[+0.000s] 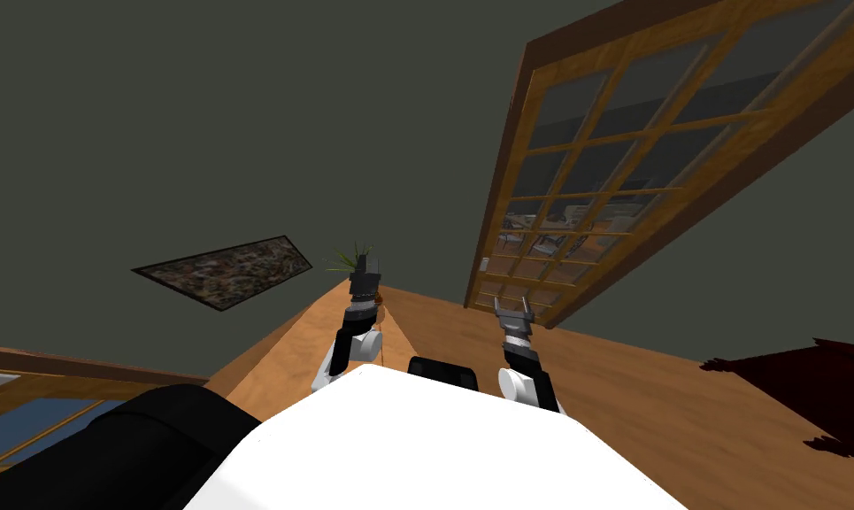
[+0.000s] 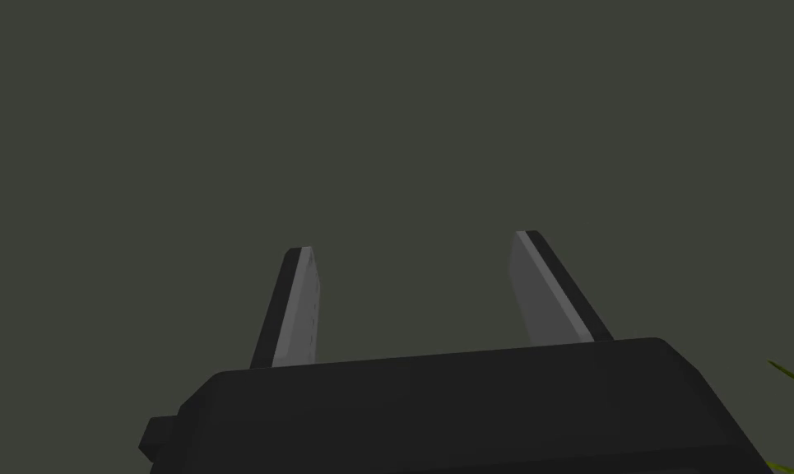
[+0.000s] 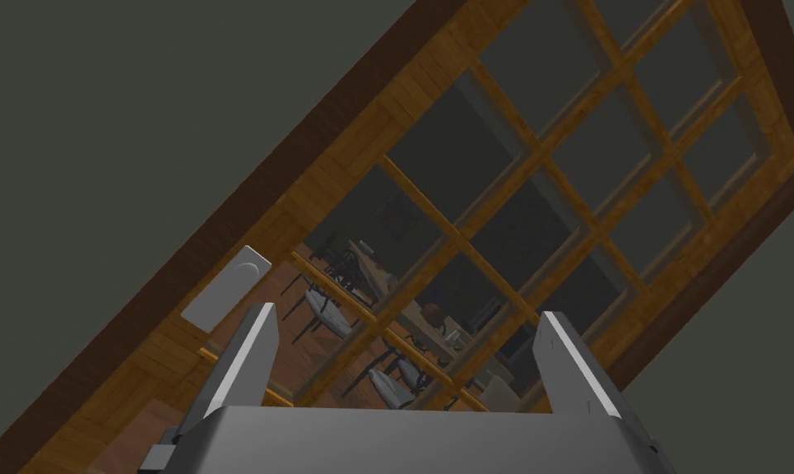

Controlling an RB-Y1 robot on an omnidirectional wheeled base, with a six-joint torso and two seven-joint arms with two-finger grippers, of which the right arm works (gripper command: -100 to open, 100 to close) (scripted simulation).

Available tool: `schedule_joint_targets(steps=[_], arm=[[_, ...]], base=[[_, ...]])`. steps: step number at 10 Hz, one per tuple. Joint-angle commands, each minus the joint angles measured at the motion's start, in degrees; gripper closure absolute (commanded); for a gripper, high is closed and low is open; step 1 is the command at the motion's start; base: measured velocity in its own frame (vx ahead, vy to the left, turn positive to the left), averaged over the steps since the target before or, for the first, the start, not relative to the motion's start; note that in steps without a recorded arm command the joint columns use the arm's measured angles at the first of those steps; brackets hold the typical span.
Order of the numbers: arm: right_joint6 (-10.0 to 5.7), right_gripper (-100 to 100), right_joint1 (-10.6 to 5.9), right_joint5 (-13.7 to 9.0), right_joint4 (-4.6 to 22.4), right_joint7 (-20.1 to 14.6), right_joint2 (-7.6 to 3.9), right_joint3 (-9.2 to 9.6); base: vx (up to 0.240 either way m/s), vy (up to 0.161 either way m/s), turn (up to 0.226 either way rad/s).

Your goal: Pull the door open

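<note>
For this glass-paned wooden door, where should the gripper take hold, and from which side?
Probably the light grey handle plate on the door's wooden edge stile, its only fitting. Come straight on from this side with the open right gripper, which faces the door just beside it. The plate looks flat; whether its round end offers a grip is unclear.

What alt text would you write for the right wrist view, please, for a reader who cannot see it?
The right hand, open and empty, points at a wooden door with glass panes, not touching it. A light grey handle plate sits on the door's stile just beyond the hand; chairs and a table show through the glass.
</note>
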Motion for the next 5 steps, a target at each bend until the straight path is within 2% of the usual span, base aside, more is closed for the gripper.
schedule_joint_targets(steps=[1,5], arm=[[-0.76,-100,-0.64,-1.69,2.1,-2.04,-0.37,0.16],[-2.85,-100,-2.1,-5.74,7.37,-6.72,-1.21,0.67]], base=[[0.094,-0.038,0.128],[0.084,-0.05,0.132]])
